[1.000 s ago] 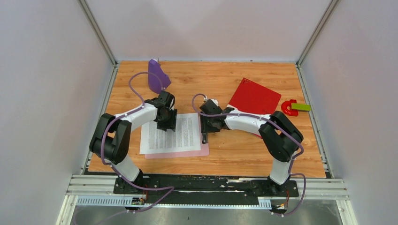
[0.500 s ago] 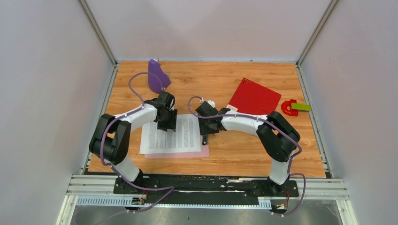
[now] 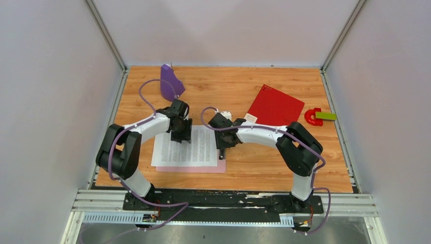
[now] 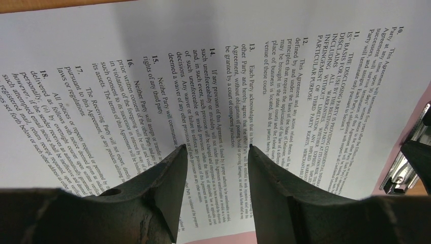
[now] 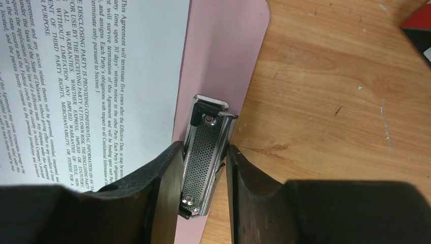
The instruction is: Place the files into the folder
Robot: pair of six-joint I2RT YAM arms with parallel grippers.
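Note:
The files (image 3: 185,145), white sheets printed with black text, lie on a pink clipboard (image 3: 193,167) at centre-left. My left gripper (image 3: 180,133) is open just above the sheets (image 4: 203,61), its fingertips spread over the text (image 4: 217,147). My right gripper (image 3: 222,147) is at the clipboard's right edge. In the right wrist view its jaws (image 5: 204,146) stand on either side of the clipboard's metal clip (image 5: 206,152), with a gap on the right side. The red folder (image 3: 277,107) lies closed at the back right, with its white label (image 3: 250,118) near my right arm.
A purple object (image 3: 170,82) stands at the back left. A red and green object (image 3: 317,116) lies by the right wall. Grey walls enclose the wooden table (image 3: 254,168) on three sides.
My right gripper has moved slightly towards the front onto the clipboard's metal clip. The left gripper and the sheets have barely moved.

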